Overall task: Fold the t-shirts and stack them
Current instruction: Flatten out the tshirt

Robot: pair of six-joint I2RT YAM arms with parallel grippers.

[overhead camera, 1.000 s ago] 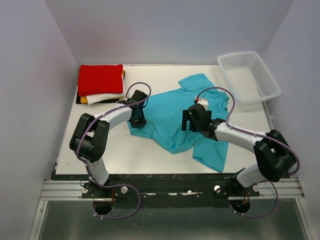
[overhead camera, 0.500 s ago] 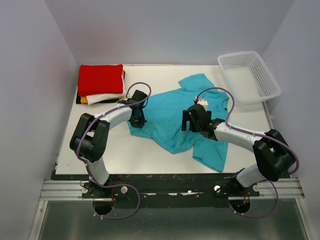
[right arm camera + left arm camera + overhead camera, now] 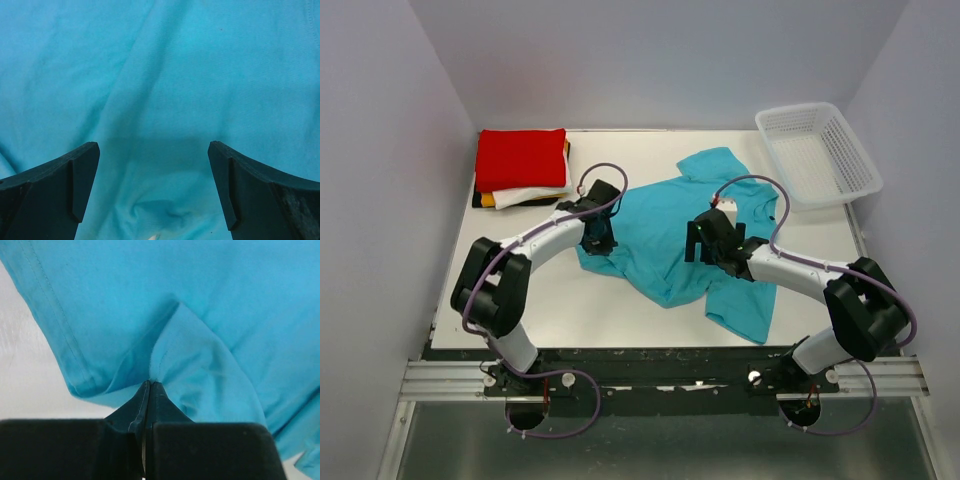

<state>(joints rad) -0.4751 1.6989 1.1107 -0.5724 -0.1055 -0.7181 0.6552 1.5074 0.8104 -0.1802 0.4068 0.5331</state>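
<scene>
A crumpled turquoise-blue t-shirt (image 3: pixel 660 225) lies spread across the middle of the table. My left gripper (image 3: pixel 598 238) sits at its left edge. In the left wrist view the left gripper (image 3: pixel 150 384) is shut, pinching a raised ridge of the turquoise cloth (image 3: pixel 200 315) between the fingertips. My right gripper (image 3: pixel 706 240) hovers over the shirt's middle. In the right wrist view the right gripper (image 3: pixel 152 146) stands wide open above wrinkled turquoise cloth (image 3: pixel 165 75), with nothing between its fingers. Folded t-shirts are stacked at the back left, with red (image 3: pixel 520 158) on top and white (image 3: pixel 535 195) under it.
A white mesh basket (image 3: pixel 817 155) stands at the back right corner. Yellow-orange and black edges (image 3: pixel 485 200) show at the bottom of the folded stack. Bare white table (image 3: pixel 520 300) lies in front of the shirt on the left. Grey walls enclose three sides.
My left gripper has closed on the shirt's left edge and lifted slightly. The right gripper has stayed open and hardly moved.
</scene>
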